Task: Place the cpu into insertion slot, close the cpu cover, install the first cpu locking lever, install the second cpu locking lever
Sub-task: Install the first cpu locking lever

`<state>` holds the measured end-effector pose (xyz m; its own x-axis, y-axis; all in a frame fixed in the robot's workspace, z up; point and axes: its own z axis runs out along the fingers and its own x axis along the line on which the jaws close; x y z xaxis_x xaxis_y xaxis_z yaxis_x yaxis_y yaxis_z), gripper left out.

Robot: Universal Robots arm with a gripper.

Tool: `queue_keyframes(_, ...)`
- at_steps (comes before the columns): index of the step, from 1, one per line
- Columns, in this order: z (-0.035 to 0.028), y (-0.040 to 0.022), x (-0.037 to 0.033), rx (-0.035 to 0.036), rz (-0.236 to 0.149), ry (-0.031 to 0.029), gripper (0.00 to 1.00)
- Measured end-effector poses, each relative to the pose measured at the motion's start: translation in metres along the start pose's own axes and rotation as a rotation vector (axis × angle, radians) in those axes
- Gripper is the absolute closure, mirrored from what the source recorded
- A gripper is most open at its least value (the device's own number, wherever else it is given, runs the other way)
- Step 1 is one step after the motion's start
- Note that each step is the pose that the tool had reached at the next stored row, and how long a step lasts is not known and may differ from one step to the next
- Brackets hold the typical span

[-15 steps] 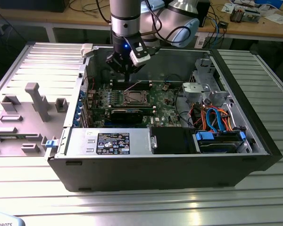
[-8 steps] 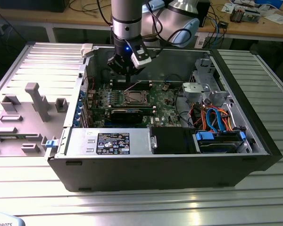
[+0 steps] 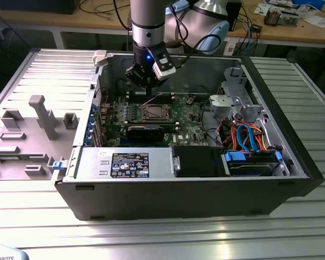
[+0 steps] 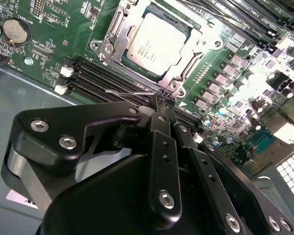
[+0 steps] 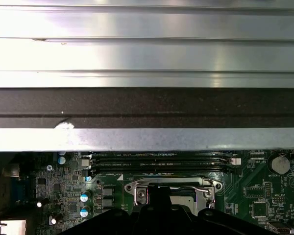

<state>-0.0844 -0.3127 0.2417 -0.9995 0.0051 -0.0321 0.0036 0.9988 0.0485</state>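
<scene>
cpu (image 4: 154, 41) seated, cpu cover (image 4: 111, 41) down over it. gripper (image 4: 161, 98) looks pinched shut on the wire locking lever (image 4: 123, 91) beside the socket.

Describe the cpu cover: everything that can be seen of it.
The cpu cover is a square frame of bare, shiny silver metal with a large square window. It lies flat, closed down over the cpu, whose dull grey face shows through the window. Screw heads sit at its corners. A thin wire lever runs beside the edge nearest the gripper, whose shut tips sit at that lever's end. Whether they touch the cover itself cannot be made out.
</scene>
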Motion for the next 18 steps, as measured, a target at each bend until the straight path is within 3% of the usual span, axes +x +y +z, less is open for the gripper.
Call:
queue_keyframes(11, 0.0005, 0.0000, -0.0003, -0.0003, 0.000, -0.0002, 0.89)
queue_keyframes(13, 0.0010, 0.0000, -0.0035, -0.0066, 0.000, -0.0001, 0.89)
queue_keyframes(18, 0.0023, 0.0008, -0.0059, -0.0066, 0.000, 0.0000, 0.89)
